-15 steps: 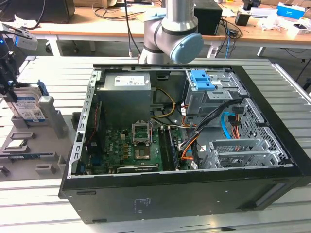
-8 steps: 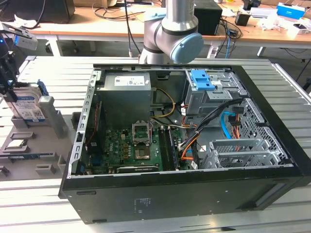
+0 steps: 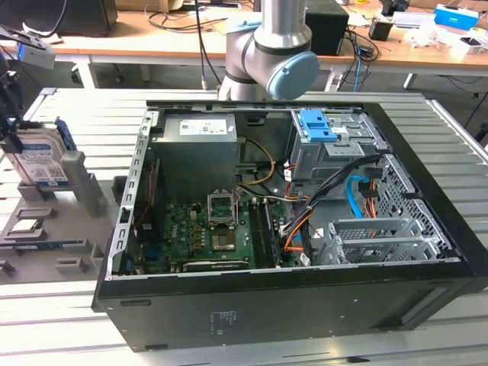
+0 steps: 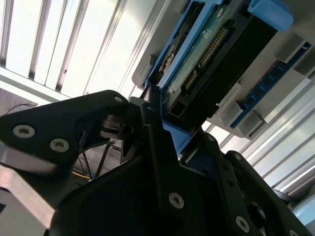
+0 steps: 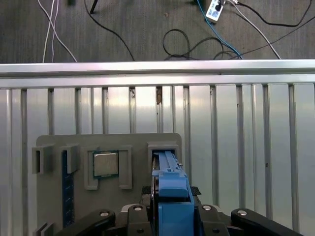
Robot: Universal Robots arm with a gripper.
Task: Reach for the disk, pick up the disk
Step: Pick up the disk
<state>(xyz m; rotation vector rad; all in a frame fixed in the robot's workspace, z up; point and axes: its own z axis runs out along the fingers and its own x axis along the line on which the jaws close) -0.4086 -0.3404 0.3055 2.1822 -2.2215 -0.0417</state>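
The gripper (image 4: 174, 124) sits clamped narrow on the disk (image 3: 42, 158), which stands on edge in the grey holder (image 3: 76, 255) by the bench's (image 3: 91, 107) edge at the exterior view's left. A straight lift out of the slot with no twisting looks safest.

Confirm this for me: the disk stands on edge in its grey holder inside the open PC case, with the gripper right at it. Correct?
Not quite. The disk does stand on edge in the grey holder with the gripper right at it. But the holder sits on the slatted table outside the case, at the exterior view's left, as the exterior view shows.
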